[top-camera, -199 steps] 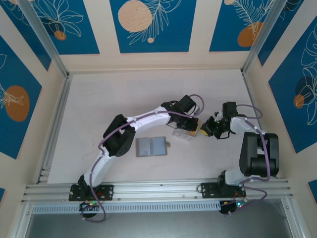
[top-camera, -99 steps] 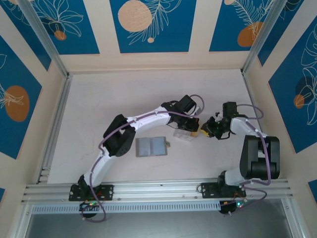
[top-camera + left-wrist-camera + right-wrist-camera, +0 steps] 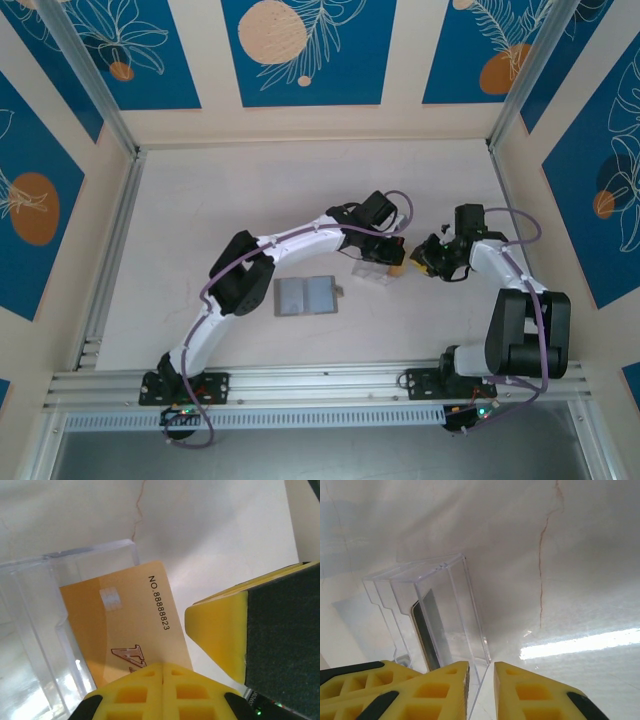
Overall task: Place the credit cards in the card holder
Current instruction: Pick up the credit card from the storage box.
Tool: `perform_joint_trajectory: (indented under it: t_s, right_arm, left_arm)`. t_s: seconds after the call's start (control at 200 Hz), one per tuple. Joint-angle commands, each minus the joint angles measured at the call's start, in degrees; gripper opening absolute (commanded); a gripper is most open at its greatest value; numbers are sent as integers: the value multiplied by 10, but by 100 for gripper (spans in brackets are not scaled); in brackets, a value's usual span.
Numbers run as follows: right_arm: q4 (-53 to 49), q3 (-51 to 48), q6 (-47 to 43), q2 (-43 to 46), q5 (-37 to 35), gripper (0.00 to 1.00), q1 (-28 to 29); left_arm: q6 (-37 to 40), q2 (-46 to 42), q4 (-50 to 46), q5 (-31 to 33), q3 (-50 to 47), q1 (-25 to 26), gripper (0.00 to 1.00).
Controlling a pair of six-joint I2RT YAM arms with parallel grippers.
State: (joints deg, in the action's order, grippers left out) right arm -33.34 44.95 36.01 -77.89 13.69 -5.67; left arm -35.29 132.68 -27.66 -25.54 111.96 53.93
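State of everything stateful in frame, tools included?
card holder, open flat on the table.
clear box, resting on the table.
left tool, shut on the orange card.
orange card, pinched at one end, not yet in the card holder.
right tool, jaws slightly parted at the clear box's wall.

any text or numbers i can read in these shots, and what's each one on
"NO.88888823": black print along one edge of the orange-tan credit card.
Reddish logo lower on that card: cut off by the left claw, unreadable.
No other writing is legible.
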Motion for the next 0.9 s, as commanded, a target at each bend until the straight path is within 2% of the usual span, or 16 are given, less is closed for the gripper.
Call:
perform_joint_trajectory:
  t_s: [0.0, 0.405, 0.62, 0.895]
  right_arm:
    - [-23, 14, -3, 18, 1, 23, -3]
    - [-32, 10, -2, 54, 3, 24, -13]
    - [15, -23, 14, 64, 74, 28, -31]
    - [57, -70, 30, 90, 110, 27, -33]
  left_arm:
    - [-11, 14, 16, -25, 19, 6, 0]
    - [-19, 20, 25, -36, 18, 4, 0]
    - [-21, 21, 27, -37, 16, 3, 0]
    - [-22, 21, 31, -39, 16, 3, 0]
